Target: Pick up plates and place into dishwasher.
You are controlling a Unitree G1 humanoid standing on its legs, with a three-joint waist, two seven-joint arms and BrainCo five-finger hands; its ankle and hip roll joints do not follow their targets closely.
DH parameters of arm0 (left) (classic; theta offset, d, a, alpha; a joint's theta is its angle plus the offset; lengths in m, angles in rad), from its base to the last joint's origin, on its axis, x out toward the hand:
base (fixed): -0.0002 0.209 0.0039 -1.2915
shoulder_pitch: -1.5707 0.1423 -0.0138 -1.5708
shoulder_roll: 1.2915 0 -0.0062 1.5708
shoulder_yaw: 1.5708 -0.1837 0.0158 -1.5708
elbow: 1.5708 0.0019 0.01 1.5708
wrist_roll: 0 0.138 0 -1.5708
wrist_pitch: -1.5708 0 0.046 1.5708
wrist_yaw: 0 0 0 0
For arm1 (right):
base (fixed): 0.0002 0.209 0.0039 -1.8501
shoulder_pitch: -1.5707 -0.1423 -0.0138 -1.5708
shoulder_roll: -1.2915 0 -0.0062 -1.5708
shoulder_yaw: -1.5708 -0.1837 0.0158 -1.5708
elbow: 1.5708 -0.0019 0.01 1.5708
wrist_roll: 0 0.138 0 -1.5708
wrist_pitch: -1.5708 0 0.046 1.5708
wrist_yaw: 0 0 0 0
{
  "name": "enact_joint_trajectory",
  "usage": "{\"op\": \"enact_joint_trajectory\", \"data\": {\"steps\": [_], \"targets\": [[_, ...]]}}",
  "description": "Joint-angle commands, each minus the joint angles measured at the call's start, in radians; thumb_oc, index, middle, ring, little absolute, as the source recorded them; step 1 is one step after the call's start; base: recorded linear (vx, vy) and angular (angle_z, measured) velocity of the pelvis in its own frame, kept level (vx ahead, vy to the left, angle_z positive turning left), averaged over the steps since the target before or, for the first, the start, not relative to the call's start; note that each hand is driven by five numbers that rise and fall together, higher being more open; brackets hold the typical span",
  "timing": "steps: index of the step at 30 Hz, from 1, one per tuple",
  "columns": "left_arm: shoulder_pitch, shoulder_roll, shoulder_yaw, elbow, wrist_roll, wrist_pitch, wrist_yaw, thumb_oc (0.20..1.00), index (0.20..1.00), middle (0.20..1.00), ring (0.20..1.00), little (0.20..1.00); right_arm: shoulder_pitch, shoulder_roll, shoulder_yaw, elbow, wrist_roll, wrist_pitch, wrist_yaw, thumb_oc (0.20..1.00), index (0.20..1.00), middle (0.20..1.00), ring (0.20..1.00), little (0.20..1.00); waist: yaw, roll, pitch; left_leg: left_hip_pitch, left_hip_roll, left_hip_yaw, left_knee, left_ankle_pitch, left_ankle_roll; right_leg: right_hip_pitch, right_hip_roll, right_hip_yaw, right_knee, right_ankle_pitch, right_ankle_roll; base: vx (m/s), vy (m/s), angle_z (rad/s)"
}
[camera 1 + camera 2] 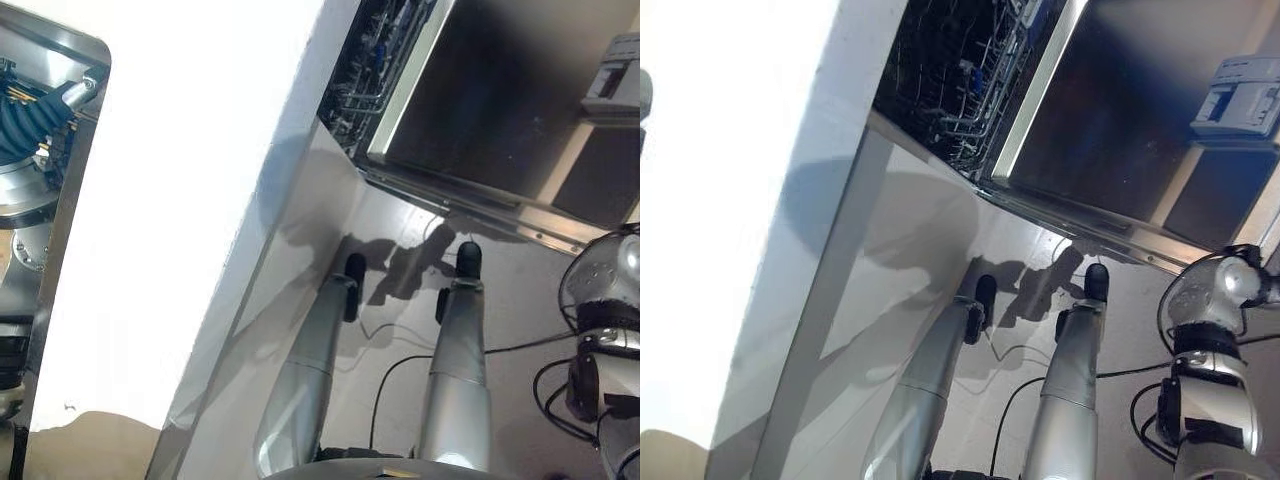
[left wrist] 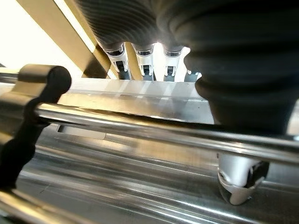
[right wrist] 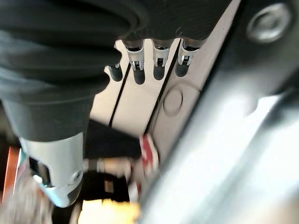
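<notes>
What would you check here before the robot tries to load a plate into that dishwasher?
1. Dishwasher door open: ok, it is folded down.
2. Rack reachable: ok, its wires show in the opening.
3. Plate located: not ok, none shows on the white counter or in either hand.
4. Left hand free: ok, fingers straight, holding nothing.
5. Right hand free: ok, fingers straight, holding nothing.
6. Room left in the rack: cannot tell, the inside is too dark.
</notes>
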Motion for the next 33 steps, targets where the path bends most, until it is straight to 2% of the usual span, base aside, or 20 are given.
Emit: {"op": "enact_joint_trajectory", "data": {"steps": [1,2,4,7,8,9,10,11,13,14,16,17,21,25,29,33], "targets": [[0.039,-0.237,-0.228,0.003,0.018,0.018,-0.035,1.0,1.0,1.0,1.0,1.0,-0.113,0.051,0.073,0.05,0.129,0.074,-0.019,1.0,1.0,1.0,1.0,1.0,-0.025,0.074,0.05,-0.036,0.058,-0.125,0.135,-0.154,-0.071,-0.042,0.022,-0.011,-0.081,0.155,-0.065,0.07,0.066,-0.08],[0.044,-0.238,-0.23,-0.002,0.018,0.017,-0.033,1.0,1.0,1.0,1.0,1.0,-0.114,0.049,0.08,0.053,0.172,0.095,0.034,1.0,1.0,1.0,1.0,1.0,-0.025,0.077,0.05,-0.041,0.055,-0.124,0.141,-0.156,-0.071,-0.049,0.027,-0.008,-0.074,0.153,-0.066,0.04,0.059,-0.09],[0.047,-0.237,-0.232,-0.016,0.014,0.019,-0.03,1.0,1.0,1.0,1.0,1.0,-0.108,0.06,0.11,0.059,0.264,0.162,0.222,1.0,1.0,1.0,1.0,1.0,-0.026,0.081,0.05,-0.053,0.045,-0.125,0.153,-0.159,-0.072,-0.064,0.037,0.0,-0.064,0.151,-0.07,0.03,0.045,-0.08],[0.054,-0.222,-0.217,-0.026,0.002,0.012,-0.041,1.0,1.0,1.0,1.0,1.0,-0.105,0.074,0.172,0.065,0.434,0.295,0.638,1.0,1.0,1.0,1.0,1.0,-0.02,0.08,0.05,-0.063,0.041,-0.129,0.153,-0.156,-0.073,-0.08,0.041,0.0,-0.062,0.149,-0.077,0.01,0.008,-0.03],[0.06,-0.214,-0.207,-0.03,-0.003,0.009,-0.046,1.0,1.0,1.0,1.0,1.0,-0.095,0.078,0.2,0.053,0.467,0.332,0.725,1.0,1.0,1.0,1.0,1.0,-0.019,0.076,0.05,-0.068,0.04,-0.131,0.155,-0.155,-0.075,-0.086,0.043,-0.001,-0.059,0.149,-0.079,0.01,-0.035,0.0],[0.07,-0.204,-0.192,-0.032,-0.005,0.002,-0.052,1.0,1.0,1.0,1.0,1.0,-0.067,0.092,0.25,0.006,0.501,0.4,0.909,1.0,1.0,1.0,1.0,1.0,-0.017,0.069,0.05,-0.075,0.042,-0.135,0.151,-0.15,-0.076,-0.094,0.045,-0.006,-0.059,0.15,-0.081,0.01,-0.039,-0.06],[0.074,-0.198,-0.181,-0.032,-0.006,-0.003,-0.057,1.0,1.0,1.0,1.0,1.0,-0.046,0.095,0.289,-0.007,0.535,0.417,1.01,1.0,1.0,1.0,1.0,1.0,-0.015,0.063,0.05,-0.08,0.041,-0.137,0.15,-0.146,-0.077,-0.099,0.046,-0.007,-0.059,0.151,-0.081,0.01,-0.06,-0.09],[0.08,-0.189,-0.164,-0.029,-0.01,-0.011,-0.065,1.0,1.0,1.0,1.0,1.0,-0.014,0.094,0.319,0.002,0.546,0.451,1.185,1.0,1.0,1.0,1.0,1.0,-0.016,0.056,0.05,-0.087,0.042,-0.14,0.149,-0.141,-0.079,-0.105,0.049,-0.009,-0.057,0.151,-0.082,0.01,-0.063,-0.11],[0.078,-0.179,-0.146,-0.015,-0.011,-0.02,-0.075,1.0,1.0,1.0,1.0,1.0,0.032,0.094,0.359,0.03,0.553,0.478,1.491,1.0,1.0,1.0,1.0,1.0,-0.015,0.043,0.05,-0.092,0.046,-0.145,0.138,-0.129,-0.082,-0.109,0.053,-0.013,-0.058,0.151,-0.081,0.01,-0.07,-0.07],[0.076,-0.178,-0.137,-0.008,-0.01,-0.025,-0.081,1.0,1.0,1.0,1.0,1.0,0.044,0.095,0.369,0.04,0.531,0.478,1.607,1.0,1.0,1.0,1.0,1.0,-0.016,0.038,0.05,-0.088,0.047,-0.148,0.132,-0.125,-0.083,-0.106,0.053,-0.015,-0.059,0.152,-0.079,0.01,-0.063,-0.02],[0.06,-0.17,-0.123,-0.002,-0.016,-0.023,-0.099,1.0,1.0,1.0,1.0,1.0,0.057,0.09,0.413,-0.002,0.517,0.434,1.761,1.0,1.0,1.0,1.0,1.0,-0.015,0.026,0.05,-0.082,0.05,-0.153,0.12,-0.116,-0.087,-0.098,0.053,-0.02,-0.065,0.153,-0.075,0.0,-0.061,0.02],[0.057,-0.168,-0.119,-0.001,-0.017,-0.023,-0.104,1.0,1.0,1.0,1.0,1.0,0.061,0.089,0.428,-0.028,0.511,0.392,1.812,1.0,1.0,1.0,1.0,1.0,-0.015,0.022,0.05,-0.078,0.05,-0.156,0.114,-0.112,-0.089,-0.093,0.052,-0.022,-0.069,0.154,-0.072,0.0,-0.061,0.03],[0.034,-0.155,-0.103,0.023,-0.026,-0.034,-0.125,1.0,1.0,1.0,1.0,1.0,0.076,0.091,0.463,-0.211,0.465,0.291,1.848,1.0,1.0,1.0,1.0,1.0,-0.02,-0.003,0.05,-0.053,0.061,-0.167,0.089,-0.101,-0.098,-0.063,0.051,-0.031,-0.088,0.157,-0.06,-0.01,-0.063,0.06],[0.013,-0.146,-0.093,0.031,-0.031,-0.04,-0.148,1.0,1.0,1.0,1.0,1.0,0.069,0.094,0.452,-0.319,0.399,0.277,1.816,1.0,1.0,1.0,1.0,1.0,-0.021,-0.03,0.05,-0.006,0.072,-0.186,0.053,-0.096,-0.101,-0.017,0.05,-0.04,-0.121,0.161,-0.052,-0.01,-0.066,0.07],[-0.001,-0.119,-0.07,0.046,-0.046,-0.063,-0.179,1.0,1.0,1.0,1.0,1.0,0.073,0.097,0.442,-0.379,0.376,0.272,1.805,1.0,1.0,1.0,1.0,1.0,-0.013,-0.078,0.05,0.067,0.085,-0.207,0.004,-0.096,-0.1,0.062,0.046,-0.06,-0.173,0.171,-0.047,-0.01,-0.101,0.09],[-0.001,-0.103,-0.049,0.052,-0.06,-0.08,-0.205,1.0,1.0,1.0,1.0,1.0,0.09,0.111,0.429,-0.41,0.368,0.281,1.777,1.0,1.0,1.0,1.0,1.0,-0.002,-0.113,0.05,0.145,0.093,-0.227,-0.043,-0.092,-0.096,0.144,0.048,-0.076,-0.217,0.178,-0.045,0.02,-0.066,0.04]]}}
